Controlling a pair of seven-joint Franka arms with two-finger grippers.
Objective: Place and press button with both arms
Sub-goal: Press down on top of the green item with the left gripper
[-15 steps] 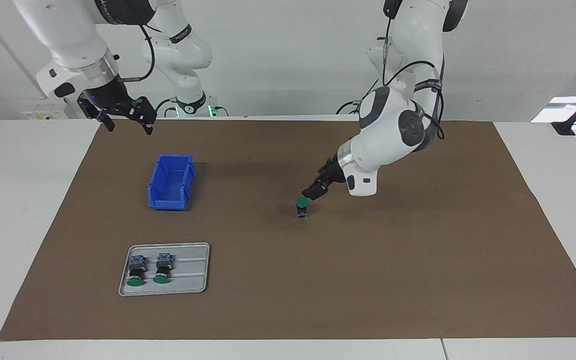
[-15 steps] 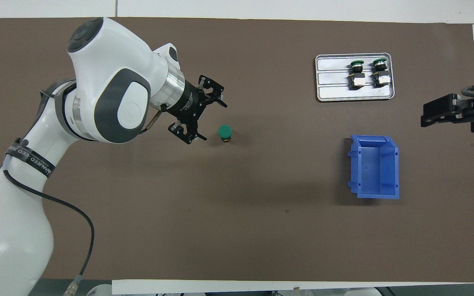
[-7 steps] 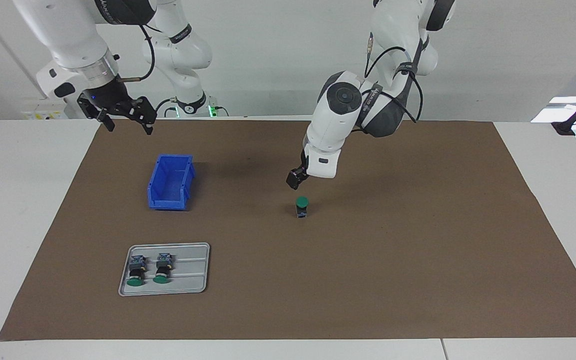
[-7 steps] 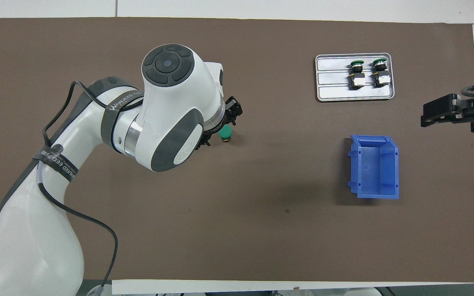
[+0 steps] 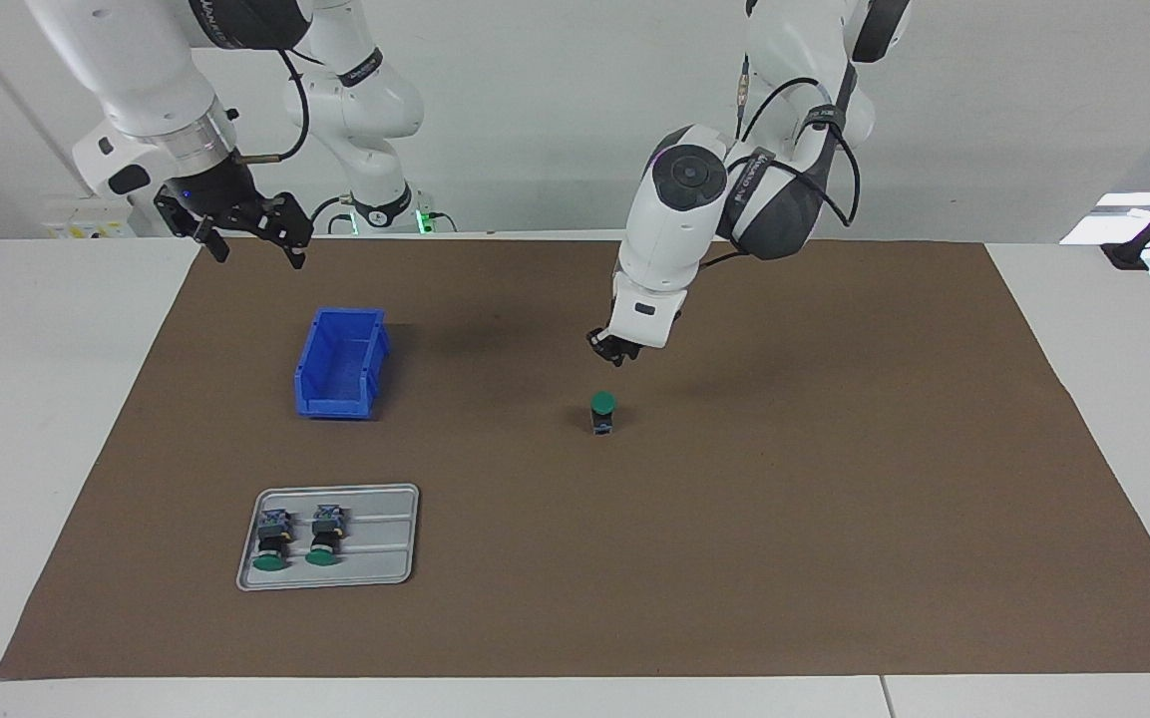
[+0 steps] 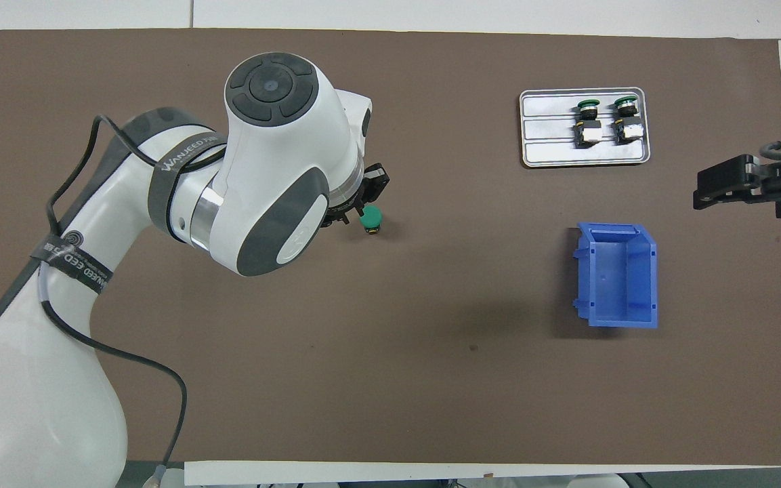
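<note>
Over the middle of the brown mat (image 5: 734,499) the left arm (image 5: 704,199) bends down from its base, its wrist pointing steeply at the table, and the left gripper (image 5: 612,351) hangs in the air just above the button (image 5: 602,412) without touching it. Whether its fingers are parted or closed I cannot tell. That button stands upright on the mat, green cap on top, near the centre of the table; from overhead (image 6: 370,219) it shows just beside the gripper's tip.

At the right arm's end of the table the right arm (image 5: 151,95) waits, with the right gripper (image 5: 250,239) raised over the mat's right-hand edge, its fingers spread apart and holding nothing.

Three buttons can be counted: the upright one, plus two more buttons (image 5: 297,537) lying on their sides next to each other in a grey tray (image 5: 375,558). One blue bin (image 5: 340,361) sits on the mat between the tray and the robots. There is one tray and one bin.

The mat covers most of a white table (image 5: 56,419), and a plain pale wall (image 5: 535,110) rises past the arms' bases.
</note>
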